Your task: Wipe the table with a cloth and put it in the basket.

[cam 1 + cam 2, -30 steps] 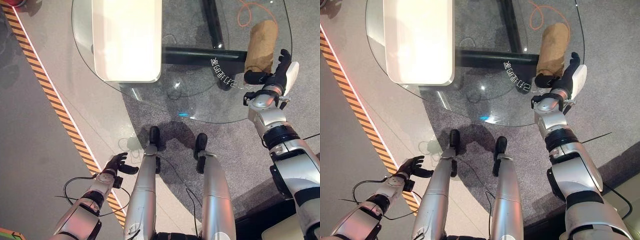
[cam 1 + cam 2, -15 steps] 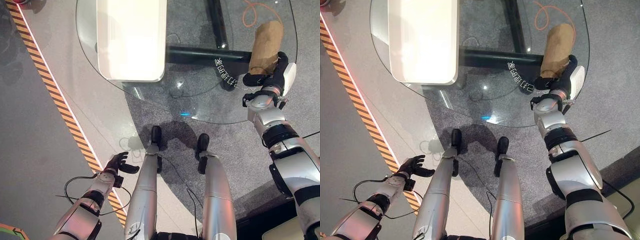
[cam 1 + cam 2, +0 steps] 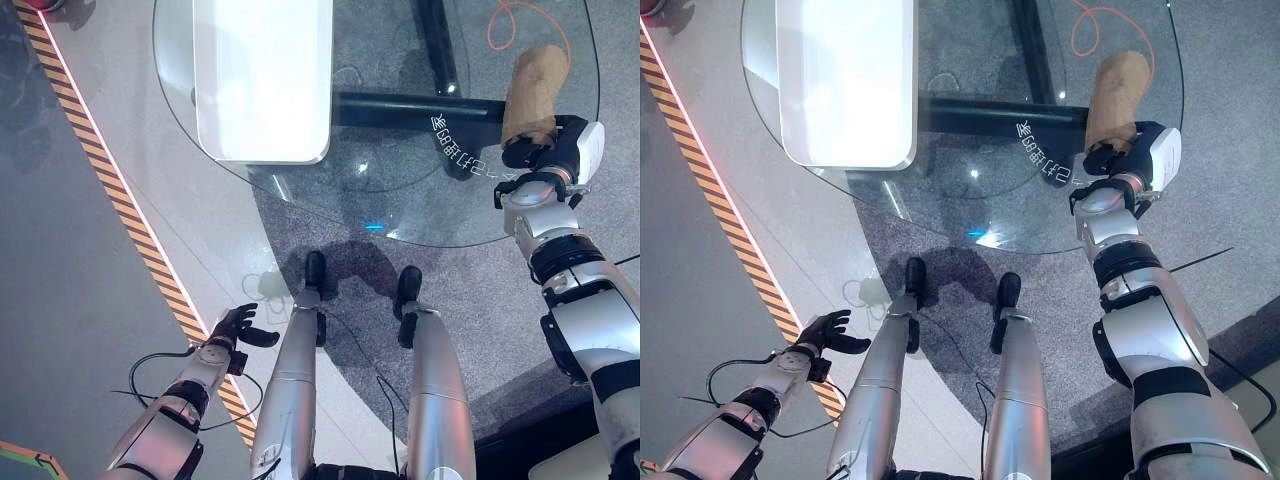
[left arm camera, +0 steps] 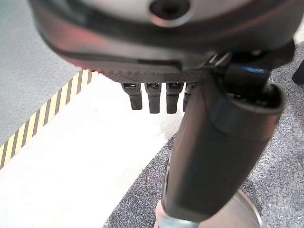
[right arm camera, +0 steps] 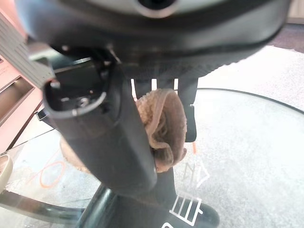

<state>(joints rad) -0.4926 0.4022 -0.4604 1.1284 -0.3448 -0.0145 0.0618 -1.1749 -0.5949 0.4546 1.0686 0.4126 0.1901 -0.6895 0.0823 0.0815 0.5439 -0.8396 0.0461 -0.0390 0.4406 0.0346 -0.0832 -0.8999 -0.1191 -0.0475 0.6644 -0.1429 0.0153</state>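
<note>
On the round glass table (image 3: 300,190) I log my right hand (image 3: 560,150) clasping the rolled brown cloth (image 3: 530,85), my left hand (image 3: 235,328) slack-fingered above the floor.

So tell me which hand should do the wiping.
Right. The right hand already has its fingers closed on the brown cloth on the round glass table; the left hand hangs low, open, off the table.

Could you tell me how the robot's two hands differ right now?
The right hand is up at the glass table, fingers curled round the brown cloth; the left hand hangs low over the floor beside the striped tape, fingers relaxed, holding nothing. Both are dark.
</note>
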